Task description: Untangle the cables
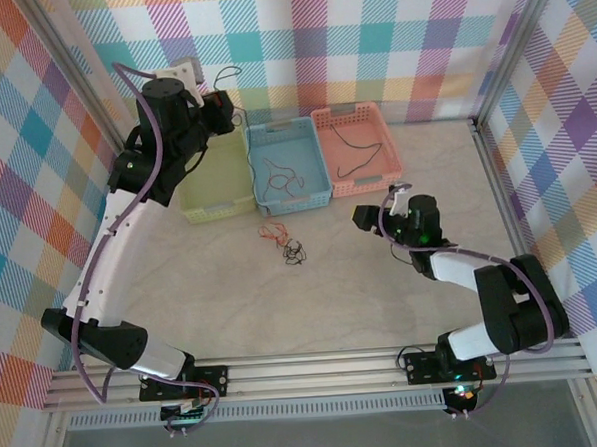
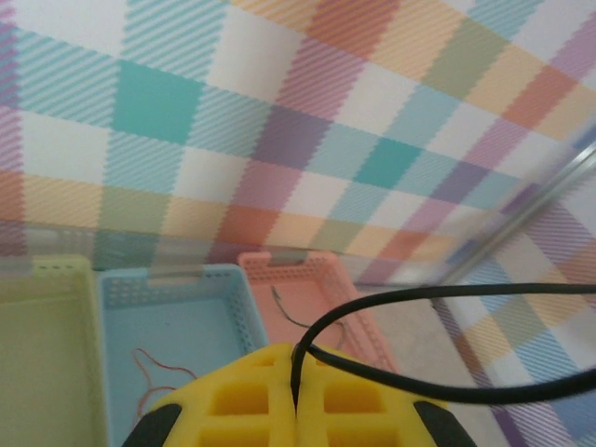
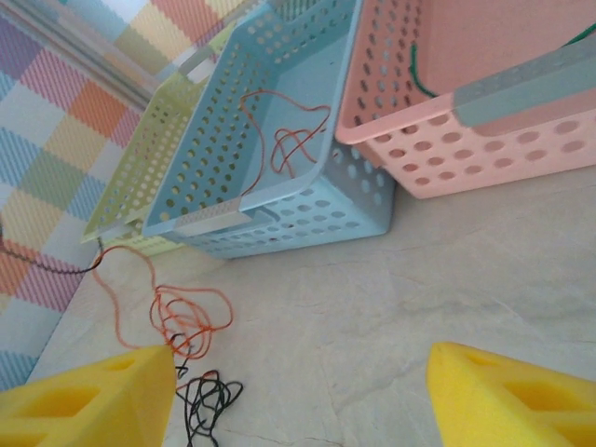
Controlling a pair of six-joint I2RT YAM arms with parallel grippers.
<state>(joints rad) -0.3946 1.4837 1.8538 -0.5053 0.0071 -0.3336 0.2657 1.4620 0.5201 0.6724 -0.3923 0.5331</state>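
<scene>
My left pincer (image 2: 296, 400) is clenched on a black cable (image 2: 400, 296); my right pincer (image 3: 303, 363) sits released, tangled cables (image 3: 191, 326) just left of it.

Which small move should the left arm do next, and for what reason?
Probably lower the left gripper toward the green basket and open it: its jaws are shut on a black cable, while the blue basket holds a red cable and the pink basket a green cable.
</scene>
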